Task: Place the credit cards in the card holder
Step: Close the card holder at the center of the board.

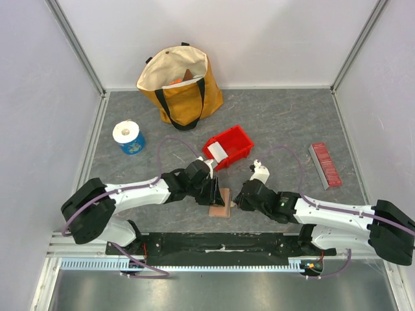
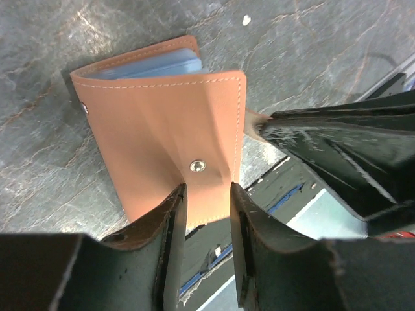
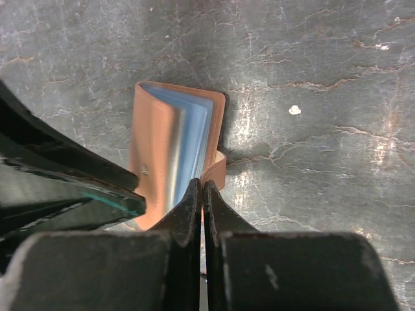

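Note:
The tan card holder (image 1: 221, 203) lies half folded on the table between my two grippers. In the left wrist view its outer flap (image 2: 162, 123) with the metal snap faces me, and light blue plastic card sleeves show inside it. They also show in the right wrist view (image 3: 191, 126). My left gripper (image 2: 206, 201) is open, its fingertips at the holder's lower edge, one on each side of the snap. My right gripper (image 3: 202, 186) is shut on the holder's small snap tab (image 3: 218, 170). In the top view the left gripper (image 1: 217, 192) and right gripper (image 1: 235, 203) flank the holder.
A red plastic bin (image 1: 235, 141) with a white flat piece in it stands just behind the grippers. A yellow tote bag (image 1: 185, 91) stands at the back. A blue and white roll (image 1: 128, 137) is at the left, and a dark-red ribbed bar (image 1: 325, 164) at the right.

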`<action>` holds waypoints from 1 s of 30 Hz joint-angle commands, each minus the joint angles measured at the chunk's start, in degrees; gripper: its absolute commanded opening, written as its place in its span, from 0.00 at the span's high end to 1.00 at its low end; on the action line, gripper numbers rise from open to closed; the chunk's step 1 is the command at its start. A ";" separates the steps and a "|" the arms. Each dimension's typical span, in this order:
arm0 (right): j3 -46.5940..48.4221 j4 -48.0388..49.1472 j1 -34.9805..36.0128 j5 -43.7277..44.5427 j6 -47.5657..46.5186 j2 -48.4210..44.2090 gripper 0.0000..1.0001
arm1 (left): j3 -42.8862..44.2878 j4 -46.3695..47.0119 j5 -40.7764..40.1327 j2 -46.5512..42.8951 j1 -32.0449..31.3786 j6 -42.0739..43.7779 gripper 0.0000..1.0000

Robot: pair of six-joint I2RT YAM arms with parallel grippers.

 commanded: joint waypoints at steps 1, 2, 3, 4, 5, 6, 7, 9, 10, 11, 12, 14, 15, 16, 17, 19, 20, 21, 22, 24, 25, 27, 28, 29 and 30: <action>-0.44 0.92 0.12 3.23 1.01 -2.66 1.00 | 0.11 5.35 0.53 3.29 -1.78 -1.82 0.60; -0.44 1.00 0.03 3.23 1.01 -2.75 1.00 | -0.67 7.37 0.70 3.90 -1.79 -2.87 0.60; -0.35 1.00 0.03 3.15 0.66 -2.67 1.00 | -1.38 9.66 0.79 4.69 -1.96 -3.93 0.60; -0.26 0.92 0.03 2.88 0.57 -2.75 1.00 | -1.99 11.16 0.70 5.48 -2.05 -4.98 0.60; -0.26 1.00 0.03 2.97 0.48 -2.75 1.00 | -2.61 12.31 0.61 6.18 -2.31 -5.78 0.61; -0.26 1.00 0.03 2.88 0.57 -2.67 1.00 | -3.40 13.53 0.35 6.80 -2.40 -6.31 0.62; -0.17 1.09 0.03 2.80 0.48 -2.49 1.00 | -3.93 14.24 0.00 7.33 -2.66 -6.92 0.64; 0.18 1.53 0.03 2.18 -0.39 -1.88 1.00 | -4.72 15.13 -0.27 8.21 -2.84 -7.63 0.68; 0.27 1.97 0.03 1.83 -0.66 -1.61 1.00 | -5.25 15.48 -0.88 8.21 -3.10 -7.89 0.73; 0.35 2.75 0.03 1.39 -0.92 -1.00 1.00 | -5.60 15.57 -1.58 7.87 -3.28 -8.16 0.77; 0.36 3.89 0.03 0.87 -1.27 -0.30 0.99 | -6.21 15.66 -2.11 7.60 -3.37 -8.42 0.78; 1.49 4.35 0.03 0.16 -1.72 2.50 0.99 | -6.83 15.92 -3.16 6.64 -3.46 -8.51 0.81; 2.28 4.34 0.03 -0.28 -2.15 4.00 0.99 | -7.27 16.01 -3.78 5.94 -3.46 -8.42 0.84; 2.99 4.43 0.03 -0.46 -2.59 5.84 0.99 | -7.45 16.01 -4.48 5.23 -3.54 -8.25 0.84; 3.95 4.00 0.03 -0.46 -3.03 7.77 0.99 | -7.54 16.01 -4.92 4.62 -3.54 -7.72 0.84; 5.45 3.90 0.03 -0.98 -4.17 10.94 0.98 | -7.54 15.40 -5.63 3.39 -3.54 -6.58 0.84; 6.41 3.82 0.03 -1.16 -4.53 12.61 0.98 | -7.54 15.22 -5.89 2.86 -3.54 -5.79 0.84; 6.77 3.90 0.03 -1.68 -5.14 13.15 0.97 | -7.62 14.87 -6.33 2.33 -3.54 -5.35 0.84; 7.21 3.82 0.12 -1.86 -6.01 13.33 0.96 | -7.54 14.52 -6.59 1.72 -3.54 -4.82 0.84; 7.30 3.73 0.03 -1.60 -6.46 12.28 0.94 | -7.71 13.99 -7.56 0.75 -3.46 -3.59 0.83; 7.04 3.73 0.03 -1.34 -6.64 11.58 0.91 | -7.54 13.64 -8.34 0.48 -3.54 -3.07 0.82; 6.42 3.64 -0.06 -1.42 -7.08 9.12 0.83 | -6.58 11.89 -10.28 0.22 -3.46 -1.58 0.82; 6.33 3.55 -0.06 -1.69 -7.60 8.33 0.80 | -5.79 11.01 -10.46 0.04 -3.54 -0.87 0.82; 6.33 2.86 0.03 -1.43 -7.95 7.88 0.75 | -5.26 10.39 -11.24 -0.13 -3.46 -0.17 0.82; 6.25 2.41 0.03 -1.60 -8.48 6.57 0.71 | -5.08 9.77 -12.38 -0.31 -3.46 0.45 0.81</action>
